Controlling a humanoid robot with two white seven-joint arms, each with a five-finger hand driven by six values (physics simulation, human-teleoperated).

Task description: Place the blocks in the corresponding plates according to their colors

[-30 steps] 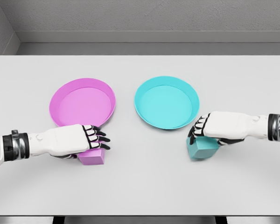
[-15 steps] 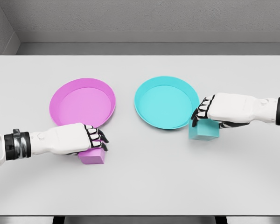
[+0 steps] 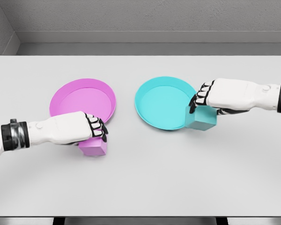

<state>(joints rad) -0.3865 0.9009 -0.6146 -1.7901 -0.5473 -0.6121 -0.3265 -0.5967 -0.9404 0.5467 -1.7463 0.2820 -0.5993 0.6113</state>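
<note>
Fingers gripping both blocks: right hand [image 3: 225, 96] on teal block [image 3: 201, 117], left hand [image 3: 68, 129] on pink block [image 3: 92, 147]. Risk of catching teal plate [image 3: 145, 110] rim at frame centre, slipping.

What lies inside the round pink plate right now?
Nothing visible: the round pink plate shows a bare floor. The left hand covers its near rim; the pink cube sits outside.

Left hand [image 3: 77, 130] and right hand [image 3: 220, 96] both reach inward, fingers curled down in grasps
</note>
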